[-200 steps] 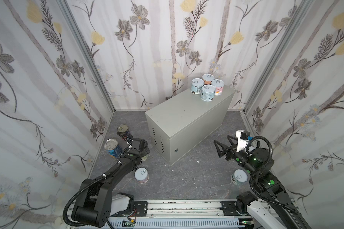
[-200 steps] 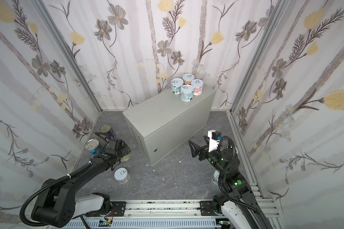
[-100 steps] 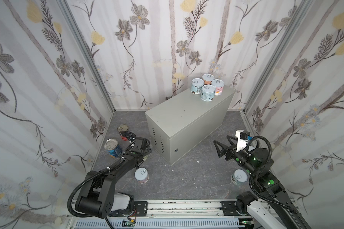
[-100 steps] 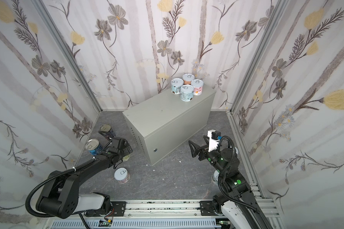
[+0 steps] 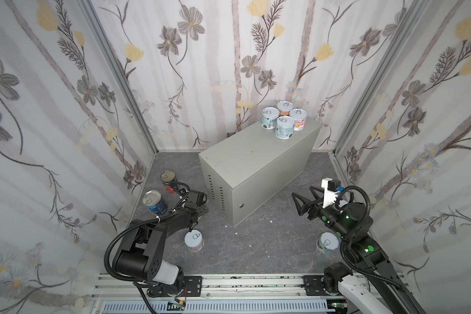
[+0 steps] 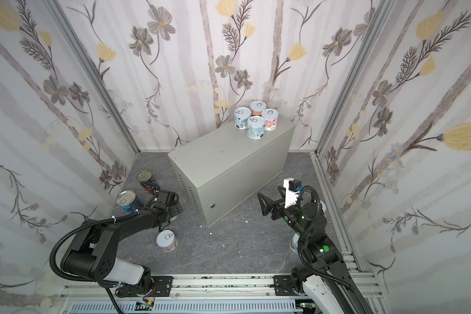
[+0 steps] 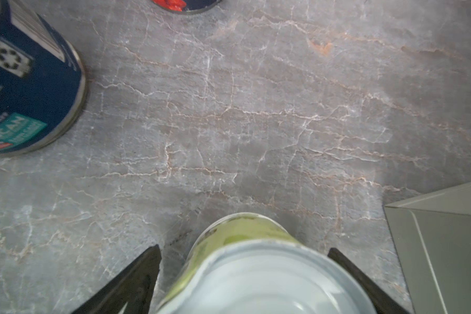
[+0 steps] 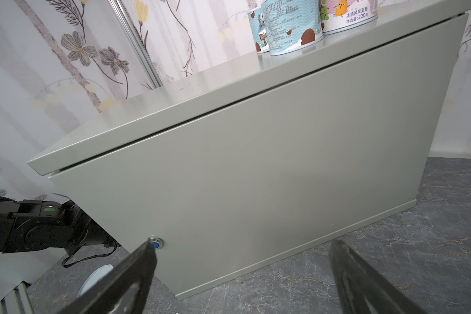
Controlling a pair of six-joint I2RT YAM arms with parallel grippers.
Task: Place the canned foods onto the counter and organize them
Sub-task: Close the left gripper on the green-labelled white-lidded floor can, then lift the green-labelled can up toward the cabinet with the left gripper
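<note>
We find the left gripper (image 7: 244,251) spread wide, straddling a green can (image 7: 237,231) upright on the floor (image 7: 256,108) by the counter's (image 5: 256,163) vented end, with a gap on one side. The right gripper (image 8: 242,246) gapes empty, facing the counter. Four cans (image 5: 283,122) occupy its far corner.

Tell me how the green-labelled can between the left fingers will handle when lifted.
The green-labelled can looks rigid, so the fingers probably won't dent it. Its smooth round wall may slip, or roll if tipped. Standing upright, short and wide, it likely resists toppling.
</note>
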